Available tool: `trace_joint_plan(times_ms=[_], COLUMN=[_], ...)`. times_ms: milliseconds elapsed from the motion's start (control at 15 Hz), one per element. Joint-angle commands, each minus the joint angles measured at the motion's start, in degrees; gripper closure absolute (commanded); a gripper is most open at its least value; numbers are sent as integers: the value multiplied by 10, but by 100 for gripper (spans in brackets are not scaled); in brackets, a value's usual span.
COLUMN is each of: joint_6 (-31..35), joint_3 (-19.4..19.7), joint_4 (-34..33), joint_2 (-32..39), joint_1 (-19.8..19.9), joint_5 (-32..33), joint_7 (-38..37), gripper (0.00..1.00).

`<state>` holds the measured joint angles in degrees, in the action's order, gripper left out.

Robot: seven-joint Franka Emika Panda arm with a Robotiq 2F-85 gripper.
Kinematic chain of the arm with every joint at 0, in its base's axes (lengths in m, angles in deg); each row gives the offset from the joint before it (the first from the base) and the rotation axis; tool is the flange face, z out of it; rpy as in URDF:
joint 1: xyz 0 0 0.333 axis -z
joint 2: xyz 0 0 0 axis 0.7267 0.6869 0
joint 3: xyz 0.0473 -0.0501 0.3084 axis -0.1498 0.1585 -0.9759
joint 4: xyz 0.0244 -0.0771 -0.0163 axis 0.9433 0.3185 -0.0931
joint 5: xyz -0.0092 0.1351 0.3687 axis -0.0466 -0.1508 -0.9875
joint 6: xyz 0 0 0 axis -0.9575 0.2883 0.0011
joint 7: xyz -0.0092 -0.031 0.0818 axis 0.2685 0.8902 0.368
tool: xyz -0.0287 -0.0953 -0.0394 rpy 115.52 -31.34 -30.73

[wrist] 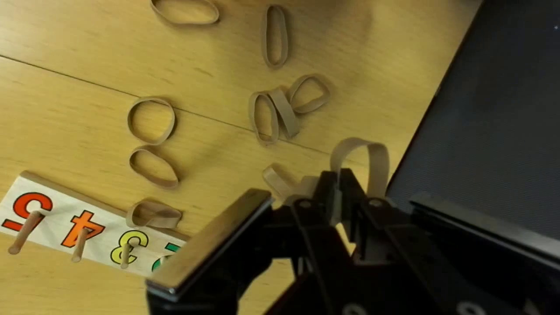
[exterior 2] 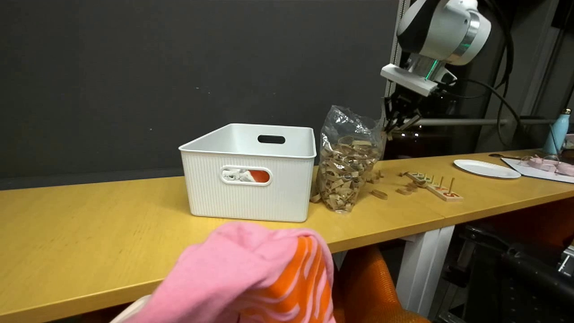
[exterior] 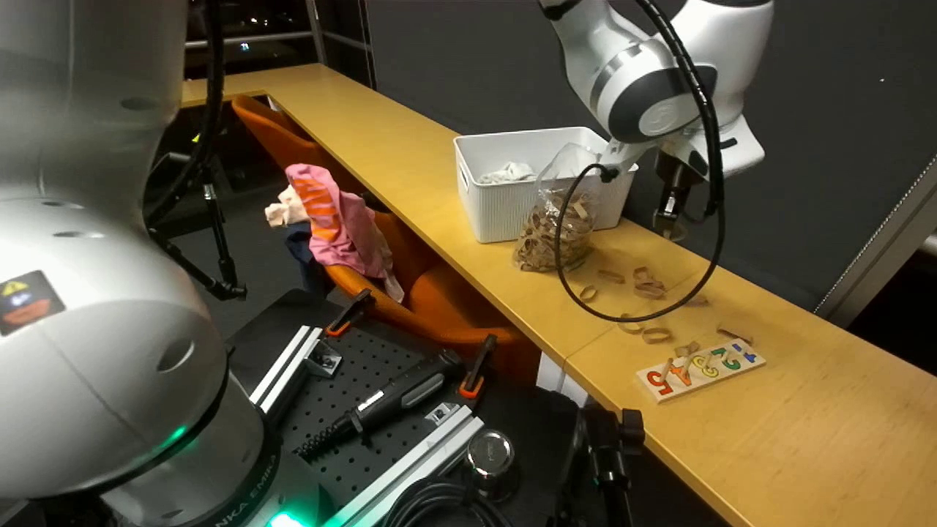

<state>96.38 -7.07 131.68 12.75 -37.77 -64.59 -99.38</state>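
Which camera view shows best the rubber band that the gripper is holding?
The wrist view: there the rubber band is close, and its pale loop sticks out plainly from the gripper. In both exterior views the gripper is small, so the rubber band cannot be made out with certainty.

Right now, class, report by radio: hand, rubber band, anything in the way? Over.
Hand shut, pinching one rubber band. Held above the table. Possibly in the way: loose bands near the numbered board.
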Motion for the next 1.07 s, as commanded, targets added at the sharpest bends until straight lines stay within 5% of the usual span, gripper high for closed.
trace_joint_plan(times_ms=[0, 400, 1000], joint_6=[102, 190, 172], joint_3=[-3, 64, 120], joint_4=[145, 228, 183], joint_2=[-116, -189, -174], joint_1=[-48, -155, -238], joint_5=[54, 173, 366], joint_7=[-12, -94, -243], gripper=[98, 98, 98])
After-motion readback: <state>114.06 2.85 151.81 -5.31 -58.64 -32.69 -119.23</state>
